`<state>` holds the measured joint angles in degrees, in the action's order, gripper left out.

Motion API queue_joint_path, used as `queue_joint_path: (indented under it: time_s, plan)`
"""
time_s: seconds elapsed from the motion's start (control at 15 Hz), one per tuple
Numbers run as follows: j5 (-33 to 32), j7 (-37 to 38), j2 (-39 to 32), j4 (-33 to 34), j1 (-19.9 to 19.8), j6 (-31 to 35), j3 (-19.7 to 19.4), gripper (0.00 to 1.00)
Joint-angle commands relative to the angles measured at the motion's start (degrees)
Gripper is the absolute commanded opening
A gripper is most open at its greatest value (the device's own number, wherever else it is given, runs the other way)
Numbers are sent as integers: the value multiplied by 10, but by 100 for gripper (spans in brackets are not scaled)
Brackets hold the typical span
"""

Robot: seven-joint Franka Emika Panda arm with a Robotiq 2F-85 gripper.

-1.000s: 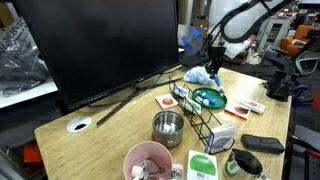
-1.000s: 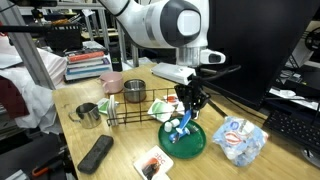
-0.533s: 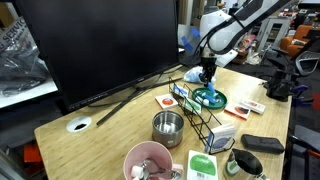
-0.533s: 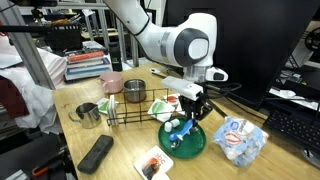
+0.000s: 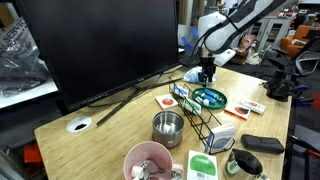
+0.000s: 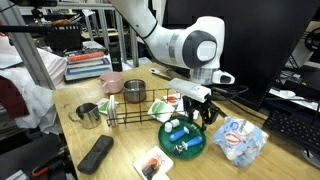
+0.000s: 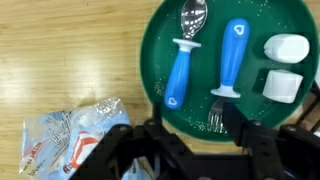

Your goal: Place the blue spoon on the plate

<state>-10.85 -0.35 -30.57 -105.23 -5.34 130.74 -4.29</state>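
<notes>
Nearest, toward the near edge of the wooden desk (image 6: 122, 148) in an exterior view, sits the round shallow teal-green plate (image 6: 186, 145). The small slender blue plastic spoon (image 7: 181, 72) lies flat on it (a blue-handled fork (image 7: 228, 62) lies alongside, with two white blocks (image 7: 284, 66)). Above the plate hangs the dark two-fingered hand (image 6: 204, 114), spread and holding nothing. Just beside the plate is a crumpled clear plastic bag (image 6: 241, 139). A black wire rack (image 6: 130, 112) stands farther back.
</notes>
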Motion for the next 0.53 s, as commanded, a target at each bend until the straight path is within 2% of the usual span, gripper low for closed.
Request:
queue_joint_path:
  time_s: [0.0, 0.13, 0.2, 0.27, 0.47]
  plan:
    - [4, -12, 12, 6, 3, -8, -5, 95]
    - [-12, -5, 32, -5, 10, -7, -11, 100]
    - [0, -2, 11, 8, 6, -1, -7, 90]
    - [-2, -2, 18, 8, 7, -1, -8, 98]
    - [-3, -2, 23, 4, 8, -2, -9, 100]
